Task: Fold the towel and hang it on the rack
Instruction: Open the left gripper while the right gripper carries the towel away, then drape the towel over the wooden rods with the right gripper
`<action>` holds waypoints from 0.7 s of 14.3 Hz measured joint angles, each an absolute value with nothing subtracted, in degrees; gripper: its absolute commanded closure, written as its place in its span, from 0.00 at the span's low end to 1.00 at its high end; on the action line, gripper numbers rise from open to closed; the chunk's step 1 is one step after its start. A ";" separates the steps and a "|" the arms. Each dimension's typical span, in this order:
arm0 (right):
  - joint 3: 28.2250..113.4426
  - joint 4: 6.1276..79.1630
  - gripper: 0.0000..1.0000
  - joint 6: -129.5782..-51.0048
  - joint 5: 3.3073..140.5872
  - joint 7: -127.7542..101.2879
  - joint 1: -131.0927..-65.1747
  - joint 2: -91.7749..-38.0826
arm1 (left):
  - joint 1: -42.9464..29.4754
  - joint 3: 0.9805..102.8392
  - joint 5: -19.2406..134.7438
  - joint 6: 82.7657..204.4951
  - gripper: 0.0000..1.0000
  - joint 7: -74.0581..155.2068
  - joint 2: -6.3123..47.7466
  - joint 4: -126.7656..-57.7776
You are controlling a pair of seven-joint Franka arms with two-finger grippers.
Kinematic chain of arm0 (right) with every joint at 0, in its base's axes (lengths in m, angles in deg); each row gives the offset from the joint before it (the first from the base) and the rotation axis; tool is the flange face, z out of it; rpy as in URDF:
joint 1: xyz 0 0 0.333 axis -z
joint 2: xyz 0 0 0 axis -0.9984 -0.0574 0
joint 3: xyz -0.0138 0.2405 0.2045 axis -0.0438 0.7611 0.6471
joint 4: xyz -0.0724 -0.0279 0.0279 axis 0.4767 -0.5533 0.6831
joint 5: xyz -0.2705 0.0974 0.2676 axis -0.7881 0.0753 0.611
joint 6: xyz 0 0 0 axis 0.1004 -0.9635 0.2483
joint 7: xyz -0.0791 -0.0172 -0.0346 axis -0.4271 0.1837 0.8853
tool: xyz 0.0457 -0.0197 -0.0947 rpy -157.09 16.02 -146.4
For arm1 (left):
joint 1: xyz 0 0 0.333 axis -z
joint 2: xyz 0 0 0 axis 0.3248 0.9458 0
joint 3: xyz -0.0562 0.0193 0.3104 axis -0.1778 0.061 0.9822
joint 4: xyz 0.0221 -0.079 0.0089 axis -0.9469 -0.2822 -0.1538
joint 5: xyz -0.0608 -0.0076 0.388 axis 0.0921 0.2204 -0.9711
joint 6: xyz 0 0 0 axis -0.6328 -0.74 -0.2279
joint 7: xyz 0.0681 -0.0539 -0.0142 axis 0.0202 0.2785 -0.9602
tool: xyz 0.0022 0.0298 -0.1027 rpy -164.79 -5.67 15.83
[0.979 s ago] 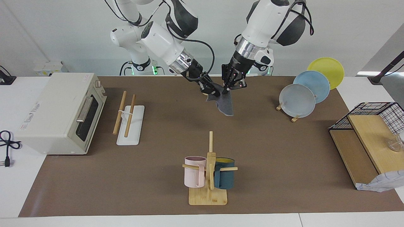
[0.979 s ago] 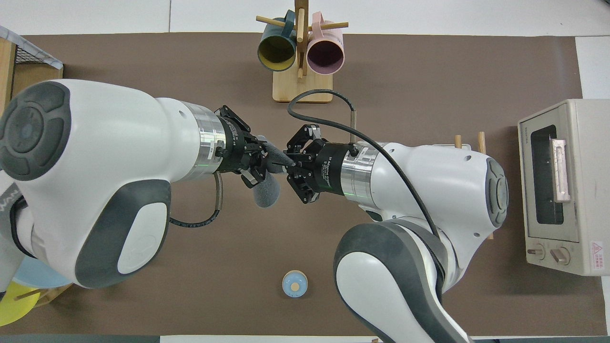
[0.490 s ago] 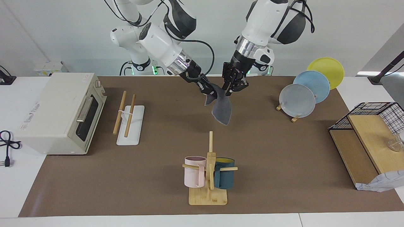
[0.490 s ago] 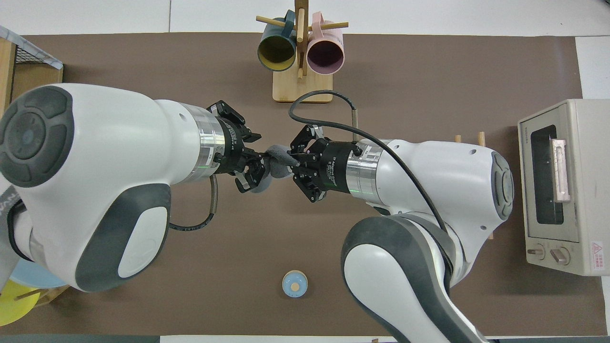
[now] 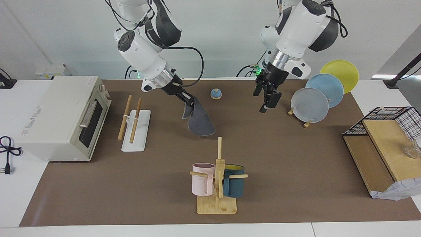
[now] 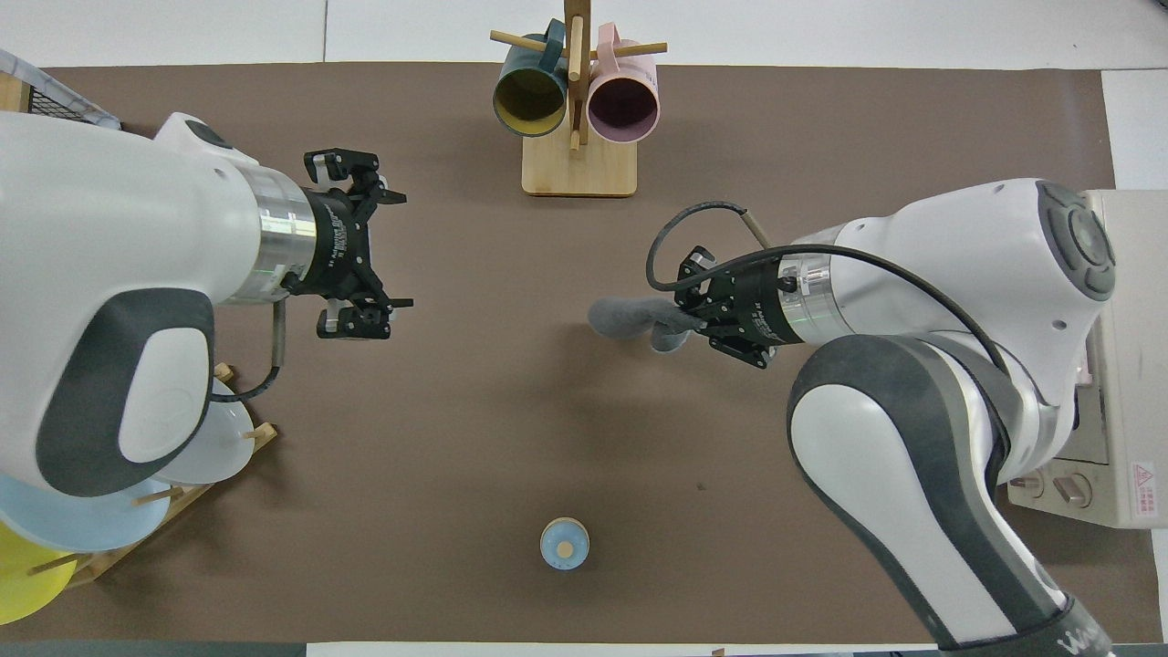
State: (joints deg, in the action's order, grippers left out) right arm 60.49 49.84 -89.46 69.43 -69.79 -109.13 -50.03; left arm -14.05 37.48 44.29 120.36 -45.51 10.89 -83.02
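My right gripper (image 5: 188,101) is shut on the top edge of the grey towel (image 5: 199,124), which hangs down folded over the brown mat, between the rack and the mug tree. In the overhead view the right gripper (image 6: 692,317) holds the towel (image 6: 628,317) as a narrow bunch. The rack (image 5: 135,122), two light wooden rods on a flat white base, stands beside the toaster oven at the right arm's end; the right arm hides it in the overhead view. My left gripper (image 5: 268,105) is open and empty, up in the air next to the plate stand, and shows with its jaws spread wide in the overhead view (image 6: 401,248).
A toaster oven (image 5: 62,118) stands at the right arm's end. A bamboo mug tree (image 5: 217,177) with pink and teal mugs stands far from the robots. A plate stand (image 5: 310,105) and a wire-and-wood shelf (image 5: 388,131) are at the left arm's end. A small blue knob (image 5: 215,94) lies near the robots.
My left gripper let go of the towel, opened and drew away toward the plate stand. My right gripper carried the towel toward the rack's end, and the towel now hangs from it alone.
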 measured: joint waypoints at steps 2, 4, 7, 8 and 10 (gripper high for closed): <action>60.49 49.80 1.00 -85.23 62.57 -66.33 -108.45 -49.52 | -17.52 37.56 44.29 120.29 0.00 -33.65 10.84 -83.41; 60.51 49.80 1.00 -81.32 57.98 -62.06 -106.99 -49.01 | -20.60 37.64 44.29 119.58 0.00 -20.99 10.80 -83.68; 60.41 49.95 1.00 -78.14 56.66 -54.68 -102.00 -48.44 | -24.60 37.69 44.29 116.54 0.00 -0.43 10.71 -83.78; 60.36 50.14 1.00 -77.70 56.52 -51.85 -100.17 -48.39 | -26.08 37.71 44.29 115.49 0.00 6.68 10.60 -83.74; 60.25 51.02 1.00 -77.37 55.96 -46.65 -97.19 -48.28 | -28.51 37.78 42.76 113.38 0.00 19.97 10.45 -83.19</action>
